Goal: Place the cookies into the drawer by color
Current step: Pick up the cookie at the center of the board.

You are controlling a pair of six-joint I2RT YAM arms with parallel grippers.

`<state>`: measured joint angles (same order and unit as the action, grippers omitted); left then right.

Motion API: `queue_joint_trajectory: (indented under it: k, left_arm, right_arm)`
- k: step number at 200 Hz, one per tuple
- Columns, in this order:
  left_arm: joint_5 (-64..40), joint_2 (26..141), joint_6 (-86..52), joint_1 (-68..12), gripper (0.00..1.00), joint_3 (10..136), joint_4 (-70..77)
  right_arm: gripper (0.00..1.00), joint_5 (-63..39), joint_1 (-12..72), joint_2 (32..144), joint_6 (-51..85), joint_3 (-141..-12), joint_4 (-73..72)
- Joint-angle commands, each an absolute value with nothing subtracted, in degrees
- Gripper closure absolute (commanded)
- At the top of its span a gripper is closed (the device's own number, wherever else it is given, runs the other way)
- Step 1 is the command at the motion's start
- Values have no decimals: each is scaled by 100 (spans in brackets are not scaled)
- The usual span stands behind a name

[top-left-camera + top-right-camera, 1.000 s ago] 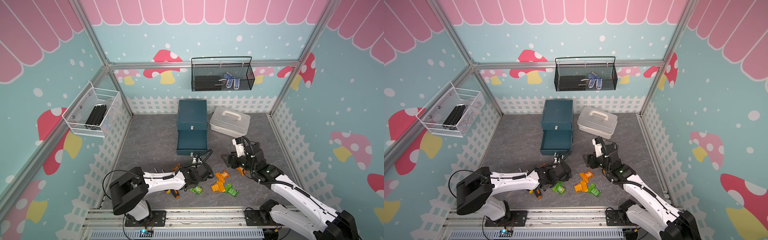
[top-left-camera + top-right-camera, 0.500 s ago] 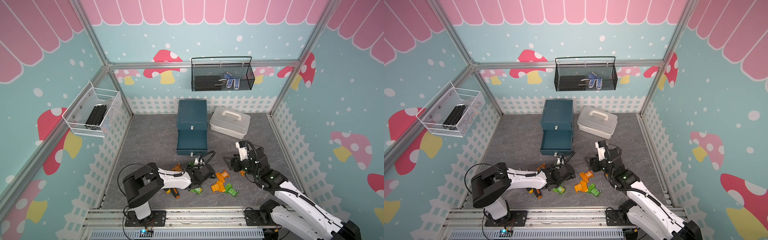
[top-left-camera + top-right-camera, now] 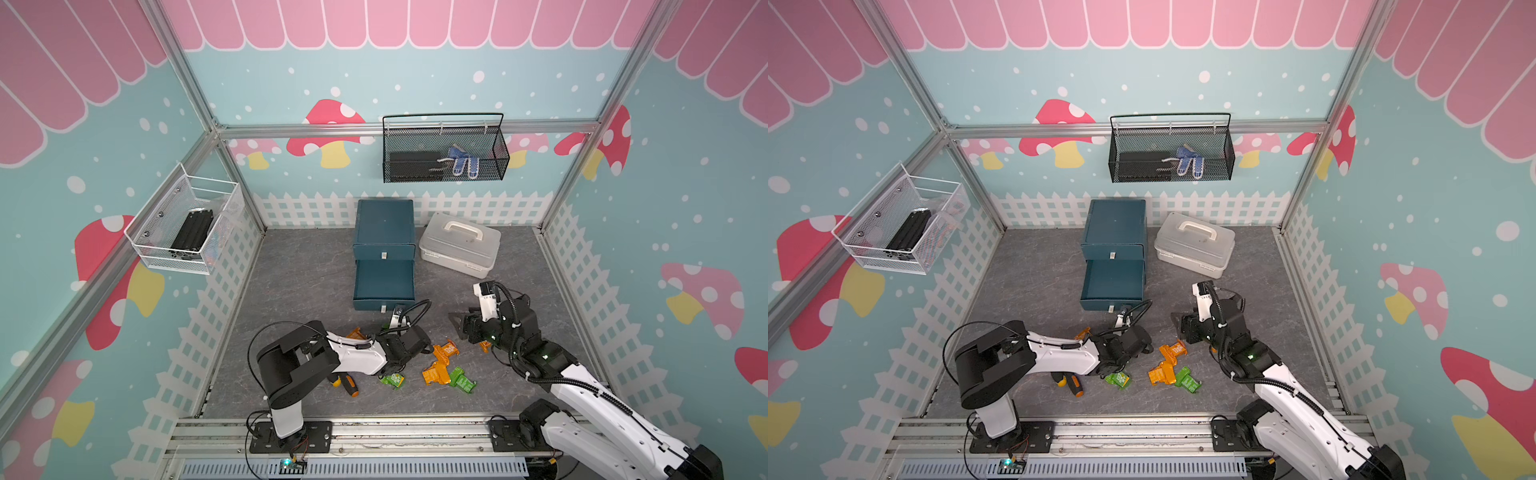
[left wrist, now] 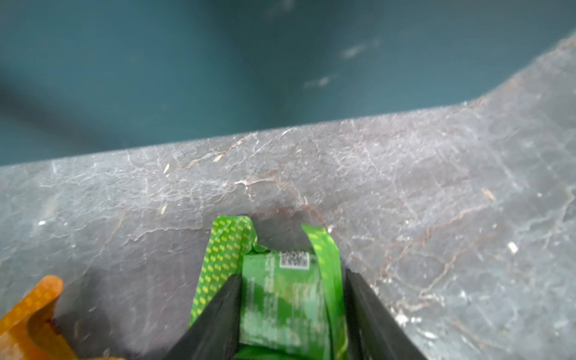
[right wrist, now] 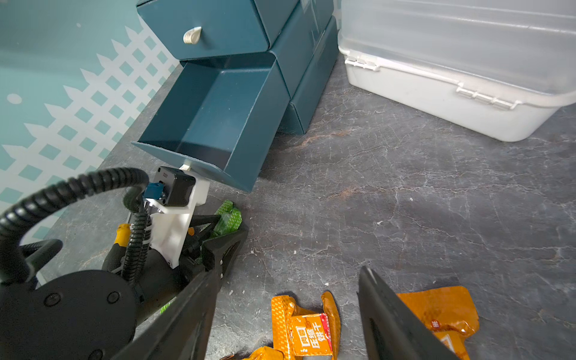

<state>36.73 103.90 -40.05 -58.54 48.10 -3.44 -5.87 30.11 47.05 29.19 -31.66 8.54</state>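
Teal walls (image 3: 415, 83) dotted white and printed with red-capped mushrooms (image 3: 330, 120) enclose a grey, marble-veined floor (image 3: 307, 266) beneath a pink scalloped border (image 3: 374, 25). A white picket-fence strip (image 3: 311, 208) lines the floor's edges. A black mesh basket (image 3: 407, 141) hangs on the back wall, a white wire basket (image 3: 160, 232) on the left; aluminium rails (image 3: 291, 129) frame the corners.

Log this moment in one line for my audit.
left gripper: grips green cookie | right gripper: open near orange cookie | middle drawer: open, empty
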Motion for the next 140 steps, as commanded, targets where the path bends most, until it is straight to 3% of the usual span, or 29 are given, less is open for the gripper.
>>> queue_joint_trajectory:
  k: [1,99,140]
  left_arm:
    - [3750,10612,-3990,-5826,48,4873,-579]
    - [4445,10267,-3927,-6427,79,5089,-1105]
    - [4548,9806,-3897,-6700,78,5027,-1177]
  right_arm:
    - [26,-502,3037,4592,2953,-3075,879]
    - [26,-382,3037,4490,2922,-3039,908]
    - [26,-404,3040,4491,2922,-3039,914]
